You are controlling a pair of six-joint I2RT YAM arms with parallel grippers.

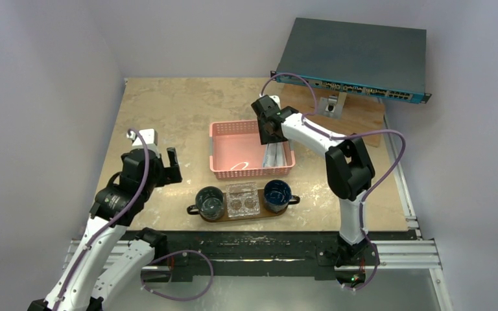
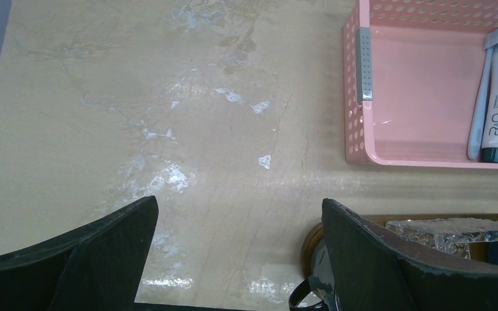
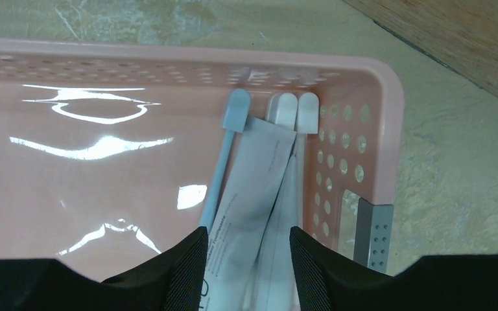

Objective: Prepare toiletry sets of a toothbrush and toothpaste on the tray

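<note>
The pink basket (image 1: pixel 233 152) holds the toiletries along its right wall. In the right wrist view a grey-white toothpaste tube (image 3: pixel 253 188) lies there with a blue-grey toothbrush (image 3: pixel 224 149) on its left and two white brush heads (image 3: pixel 297 111) on its right. My right gripper (image 3: pixel 248 259) is open, just above the toiletries, its fingers either side of the tube. My left gripper (image 2: pixel 240 246) is open and empty over bare table, left of the basket (image 2: pixel 363 129). The dark brown tray (image 1: pixel 243 219) lies in front of the basket.
Two dark cups (image 1: pixel 209 201) (image 1: pixel 277 194) and a clear plastic holder (image 1: pixel 242 201) stand on the tray. A network switch (image 1: pixel 353 58) sits on a wooden board (image 1: pixel 363 123) at the back right. The left wrist view shows a cup's handle (image 2: pixel 306 291) by my right finger.
</note>
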